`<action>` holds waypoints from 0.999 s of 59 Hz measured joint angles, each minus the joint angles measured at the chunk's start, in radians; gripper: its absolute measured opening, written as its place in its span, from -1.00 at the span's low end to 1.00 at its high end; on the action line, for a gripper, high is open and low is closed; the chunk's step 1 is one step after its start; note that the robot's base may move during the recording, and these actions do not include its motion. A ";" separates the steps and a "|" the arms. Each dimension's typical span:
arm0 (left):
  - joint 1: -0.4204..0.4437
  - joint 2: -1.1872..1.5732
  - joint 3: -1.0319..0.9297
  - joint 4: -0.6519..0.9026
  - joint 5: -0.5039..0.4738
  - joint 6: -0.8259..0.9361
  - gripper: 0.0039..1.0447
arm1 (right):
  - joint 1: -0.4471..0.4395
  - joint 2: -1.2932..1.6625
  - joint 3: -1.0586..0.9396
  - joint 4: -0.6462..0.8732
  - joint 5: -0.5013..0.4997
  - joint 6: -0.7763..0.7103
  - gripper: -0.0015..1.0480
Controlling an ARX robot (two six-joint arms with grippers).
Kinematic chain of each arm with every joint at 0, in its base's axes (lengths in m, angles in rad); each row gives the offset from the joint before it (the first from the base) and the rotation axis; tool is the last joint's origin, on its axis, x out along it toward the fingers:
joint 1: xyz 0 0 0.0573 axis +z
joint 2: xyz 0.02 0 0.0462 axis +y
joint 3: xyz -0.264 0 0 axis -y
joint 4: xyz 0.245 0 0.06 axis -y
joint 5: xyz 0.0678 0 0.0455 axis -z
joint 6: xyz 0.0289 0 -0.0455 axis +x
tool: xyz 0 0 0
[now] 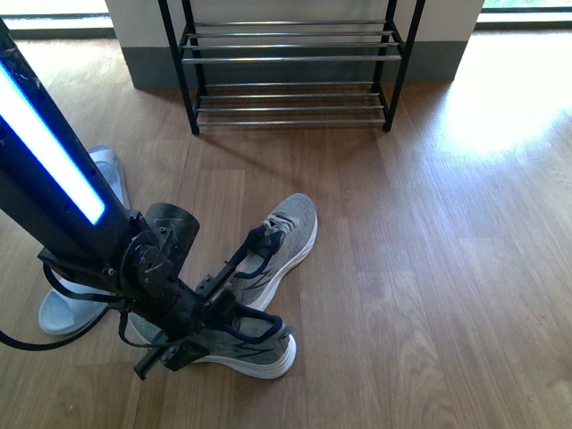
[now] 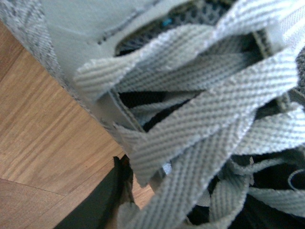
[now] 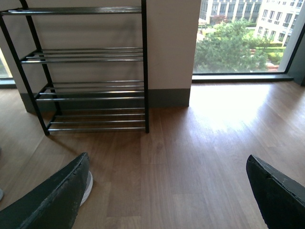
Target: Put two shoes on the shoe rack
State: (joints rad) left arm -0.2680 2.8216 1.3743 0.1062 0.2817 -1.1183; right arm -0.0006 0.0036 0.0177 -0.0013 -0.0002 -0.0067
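— Can any brand or writing be read?

— None can be made out. Dark marks are seen on the side of the far sneaker (image 1: 290,234), but they are too small to be read. In the left wrist view grey woven laces (image 2: 205,109) are shown, very close, with dark lining behind them.

— What is held by the shoe rack (image 1: 290,59)?

— Only its own chrome bars are seen, within a black frame set against the wall (image 1: 134,18). All the footwear is found on the wooden floor (image 1: 429,268), well apart from the rack. The far sneaker and the near sneaker (image 1: 264,356) are laid just beside each other. One pale blue slide (image 1: 109,172) is seen beyond the left arm, and a second slide (image 1: 64,311) is partly hidden beneath it.

— How is the left gripper (image 1: 223,308) set?

— It is placed over the near sneaker's opening, at the laces. One dark finger (image 2: 95,205) is shown at the edge of the wrist view. Whether the jaws are spread or pinching cannot be told.

— And the right gripper (image 3: 167,162)?

— Its fingers (image 3: 52,200) are spread wide, with only floor seen between them. It is pointed towards the rack, beside which a window (image 3: 238,38) is seen.
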 joint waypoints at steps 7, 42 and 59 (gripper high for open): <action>0.000 0.000 -0.011 0.001 -0.020 0.010 -0.59 | 0.000 0.000 0.000 0.000 0.000 0.000 0.82; 0.171 -0.583 -0.424 0.011 -0.375 0.352 -0.98 | 0.000 0.000 0.000 0.000 0.000 0.000 0.82; 0.237 -1.051 -0.720 0.027 -0.543 0.509 -0.98 | 0.000 0.000 0.000 0.000 0.000 0.000 0.82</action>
State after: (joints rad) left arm -0.0315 1.7706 0.6544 0.1333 -0.2615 -0.6090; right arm -0.0006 0.0036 0.0177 -0.0013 -0.0002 -0.0067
